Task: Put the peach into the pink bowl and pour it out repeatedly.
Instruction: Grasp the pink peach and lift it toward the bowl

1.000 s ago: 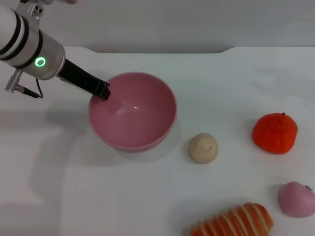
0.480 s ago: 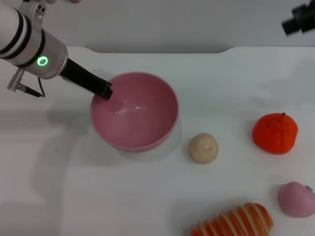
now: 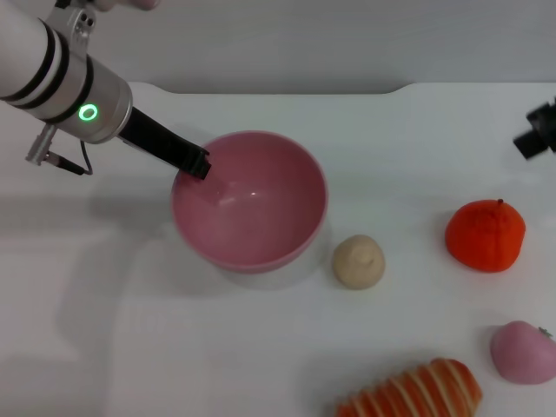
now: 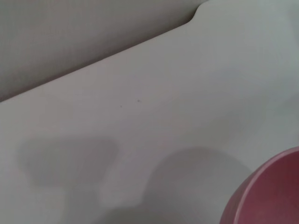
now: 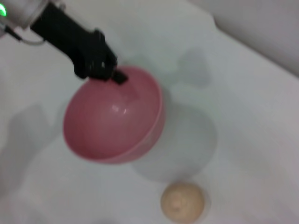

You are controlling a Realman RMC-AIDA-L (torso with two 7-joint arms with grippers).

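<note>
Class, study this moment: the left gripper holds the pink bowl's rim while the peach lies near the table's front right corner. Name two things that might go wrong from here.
1. The left gripper pinches only the rim of the pink bowl, so the glossy bowl may slip or tip.
2. The peach lies close to a striped orange bread toy and an orange-red fruit; the right gripper, entering from the table's right edge, may nudge or grab a neighbour instead.

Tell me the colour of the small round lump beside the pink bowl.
Pale beige; the lump shows best in the head view, beside the pink bowl.
</note>
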